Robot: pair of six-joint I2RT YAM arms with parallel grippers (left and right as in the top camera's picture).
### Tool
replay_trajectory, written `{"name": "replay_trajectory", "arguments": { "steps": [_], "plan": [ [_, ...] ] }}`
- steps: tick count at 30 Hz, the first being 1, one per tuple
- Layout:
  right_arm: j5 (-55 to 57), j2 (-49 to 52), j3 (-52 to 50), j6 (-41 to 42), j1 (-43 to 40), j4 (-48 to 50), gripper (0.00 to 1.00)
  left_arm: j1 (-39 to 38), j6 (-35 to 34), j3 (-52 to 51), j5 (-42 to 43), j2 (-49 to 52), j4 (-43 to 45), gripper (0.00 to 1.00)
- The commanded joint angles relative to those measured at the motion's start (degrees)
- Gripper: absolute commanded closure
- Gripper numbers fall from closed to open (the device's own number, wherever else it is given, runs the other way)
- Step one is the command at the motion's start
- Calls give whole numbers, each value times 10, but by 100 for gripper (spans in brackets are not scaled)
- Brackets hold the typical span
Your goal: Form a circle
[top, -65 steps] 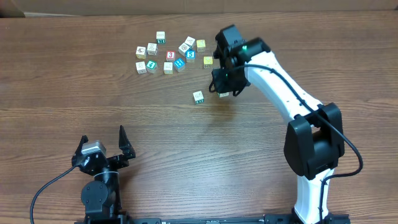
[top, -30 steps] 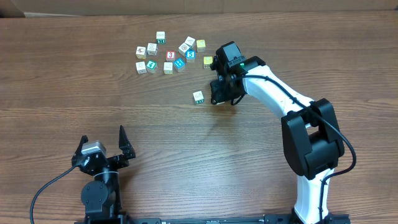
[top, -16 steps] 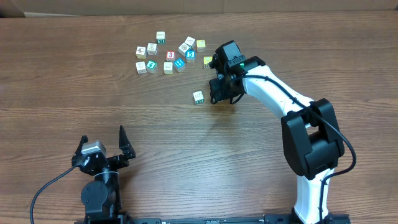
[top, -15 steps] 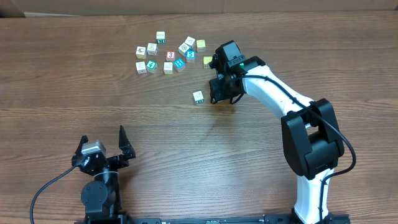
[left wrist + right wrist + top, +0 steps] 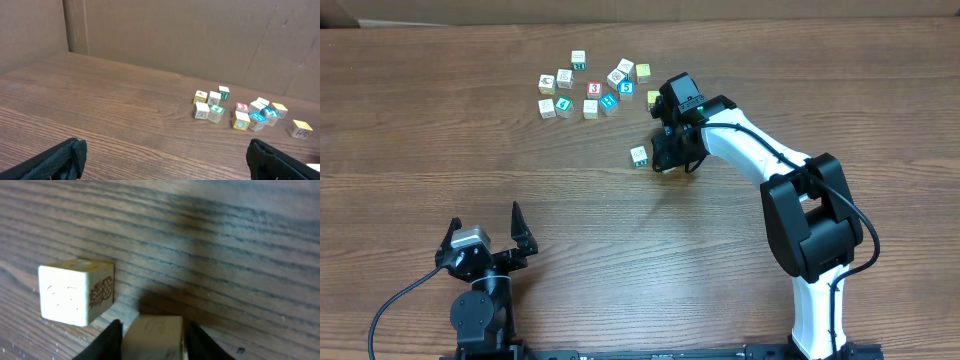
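Overhead: the right claw (image 5: 665, 160) has edged leftward since a second ago and now sits just right of a lone cube (image 5: 639, 155), which has not shifted; its tips are hidden under the wrist here. The left claw (image 5: 485, 218) is unchanged, spread wide at the near side of the table (image 5: 420, 180). The circle (image 5: 563, 104) lies well off to the right claw's left and farther out; it is a tight knot of four small cubes with white and yellowish faces, one marked in teal. The looser cubes (image 5: 617, 77) between it and the claw have not moved.

Left wrist: the left claw (image 5: 165, 160) gapes with nothing between its dark fingers (image 5: 60, 160); the circle (image 5: 216, 114) sits well ahead and slightly right, two cubes behind two, before a cardboard wall (image 5: 150, 30).

Right wrist: the right claw (image 5: 152, 342) has its fingers (image 5: 112, 340) close on either side of a pale cube (image 5: 152, 330) resting on the wood; whether they press it or stand just clear I cannot tell. The lone cube (image 5: 75, 292) sits just beside, ahead and left, apart from it, with an engraved side face.
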Motion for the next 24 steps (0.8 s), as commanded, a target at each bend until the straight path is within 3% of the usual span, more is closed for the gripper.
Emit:
{"name": "replay_trajectory", "arguments": {
  "steps": [1, 24],
  "plan": [
    [0, 10, -4, -2, 2, 3, 55, -7, 11, -2, 5, -6, 0, 1],
    [2, 9, 44, 0, 0, 1, 54, -7, 11, -2, 5, -6, 0, 1]
  ]
}}
